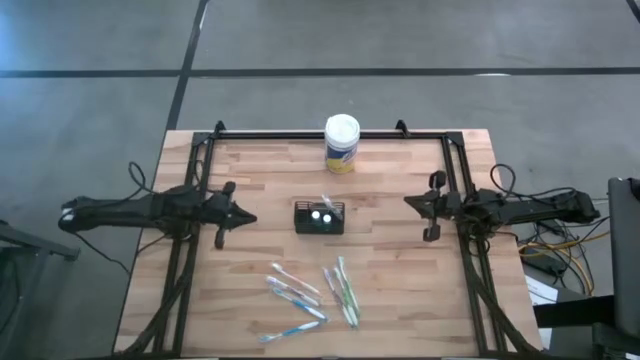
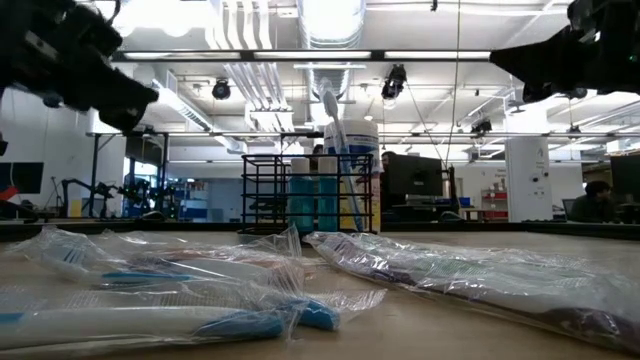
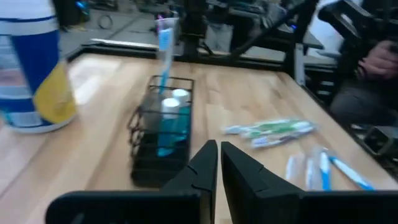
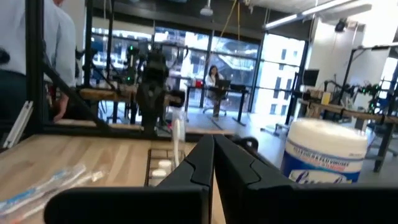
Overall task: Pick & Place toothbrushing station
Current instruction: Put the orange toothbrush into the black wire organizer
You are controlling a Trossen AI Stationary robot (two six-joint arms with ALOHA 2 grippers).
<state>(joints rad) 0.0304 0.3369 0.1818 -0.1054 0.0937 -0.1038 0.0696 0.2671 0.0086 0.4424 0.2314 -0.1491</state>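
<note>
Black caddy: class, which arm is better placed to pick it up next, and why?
Probably left: the left pincer sits nearer the black caddy, pointing at it; the right pincer, shut, hangs farther away.

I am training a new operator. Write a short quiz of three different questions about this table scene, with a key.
1. True or false: the caddy lies between the two grippers.
2. The canister stands: A) at the table's far edge, B) among the wrapped toothbrushes, C) inside the caddy.
3. Fill in: the right gripper is ___ and holds nothing.

Key: 1 true; 2 A; 3 shut.
</note>
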